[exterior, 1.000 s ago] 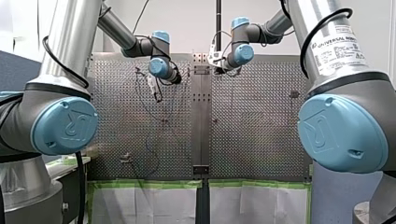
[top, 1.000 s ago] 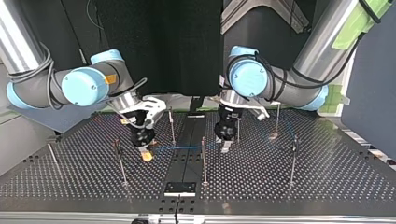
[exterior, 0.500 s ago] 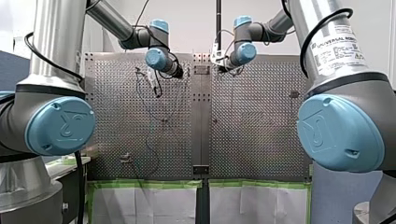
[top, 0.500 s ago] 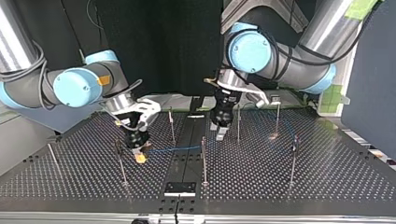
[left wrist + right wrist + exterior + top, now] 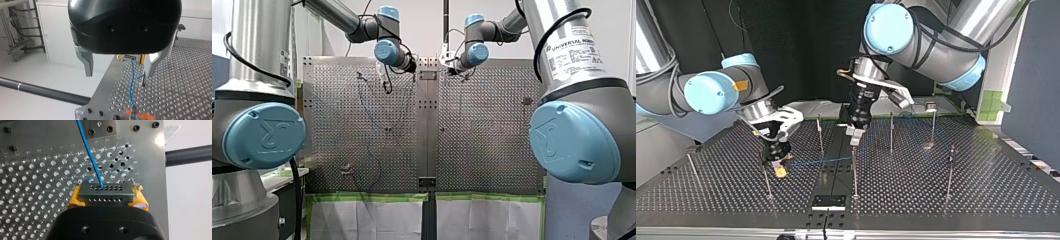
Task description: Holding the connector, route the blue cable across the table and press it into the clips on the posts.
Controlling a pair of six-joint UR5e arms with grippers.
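Note:
In the right wrist view my right gripper is shut on the grey connector, with yellow pads on both sides of it. The blue cable leaves the connector and runs ahead over the perforated plate. At the top view's left the same gripper holds the connector low beside a thin post. The cable stretches from there to the middle post. My left gripper hangs open just above that post. Nothing sits between its metal fingers; the cable passes below them.
Several thin posts stand on the perforated table, among them ones at the top view's right and further back. A small black plate lies at the near edge. A blurred orange piece shows under my left gripper.
My left arm has risen and swung toward the top view's left, stopping over the middle post. My right gripper has carried the connector further to that view's left, drawing the cable along.

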